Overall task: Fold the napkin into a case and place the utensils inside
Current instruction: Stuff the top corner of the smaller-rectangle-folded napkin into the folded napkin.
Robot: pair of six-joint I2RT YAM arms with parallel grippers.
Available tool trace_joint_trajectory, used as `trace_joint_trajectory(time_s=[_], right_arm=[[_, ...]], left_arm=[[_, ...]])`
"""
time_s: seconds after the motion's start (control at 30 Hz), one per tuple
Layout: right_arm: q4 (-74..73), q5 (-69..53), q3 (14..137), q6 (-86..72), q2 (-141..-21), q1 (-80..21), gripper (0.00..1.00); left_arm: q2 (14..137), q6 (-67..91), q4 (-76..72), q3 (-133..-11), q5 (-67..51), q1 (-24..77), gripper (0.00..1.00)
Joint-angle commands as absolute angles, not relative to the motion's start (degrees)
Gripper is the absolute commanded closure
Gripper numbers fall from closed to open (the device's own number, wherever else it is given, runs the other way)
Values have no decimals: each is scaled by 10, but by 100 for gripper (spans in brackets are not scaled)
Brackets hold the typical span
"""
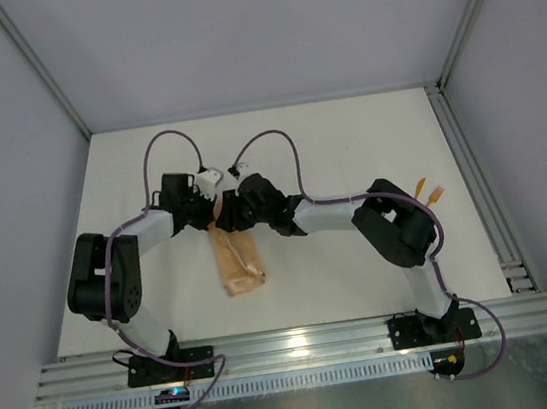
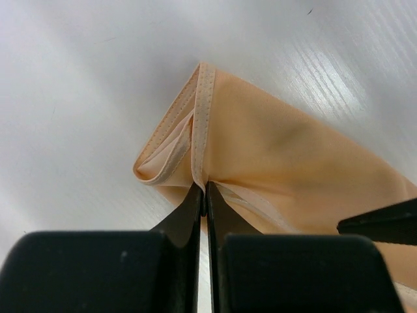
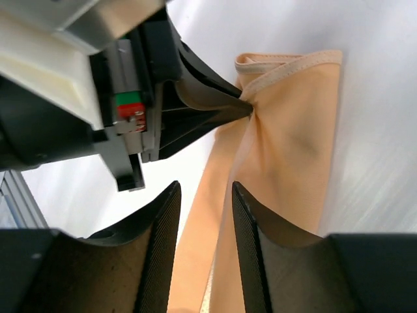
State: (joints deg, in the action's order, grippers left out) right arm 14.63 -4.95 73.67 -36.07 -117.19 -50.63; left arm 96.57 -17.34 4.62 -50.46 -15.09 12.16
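The left pincer is pressed together on the napkin. Its two black tips pinch a stitched hem where the cloth bunches into a raised fold right at the tips. From that pinch the peach cloth spreads away ahead of the tips and off to their right, folded into a long narrow band lying on the white table. A looped corner of hem stands up just ahead and to the left of the tips. The right pincer is spread, with a clear gap between its two dark fingers and nothing clamped in it. The cloth band runs beneath that gap, the right-hand finger over the cloth and the left-hand finger beside its edge. Just ahead of the right pincer's tips, the left pincer comes in from the left and its point meets the cloth at the puckered spot. From above, the two pincers meet nose to nose at the far end of the band, which trails from them toward the near edge of the table. The utensils, two thin orange pieces, lie on the table well apart from both pincers and the napkin, beyond the bend of the right arm.
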Motion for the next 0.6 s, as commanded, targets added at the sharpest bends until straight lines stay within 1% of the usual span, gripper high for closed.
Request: trace_joint_trajectory(time_s=[0.0, 0.1, 0.27, 0.37, 0.47, 0.57], right_arm=[[170, -62, 724, -336, -1141, -503, 59], [199, -57, 710, -341, -1136, -491, 64], [234, -60, 736, -374, -1173, -475, 73], [265, -79, 758, -412, -1208, -469, 76], [239, -95, 809, -420, -1250, -470, 78], [235, -112, 825, -436, -1268, -471, 79]], left_arm=[[951, -174, 36, -489, -186, 103, 100], [937, -178, 26, -475, -197, 95, 100], [927, -180, 16, -464, -219, 91, 100], [929, -178, 11, -463, -225, 91, 100], [930, -179, 12, -464, -227, 90, 100], [930, -185, 18, -465, -222, 90, 100]])
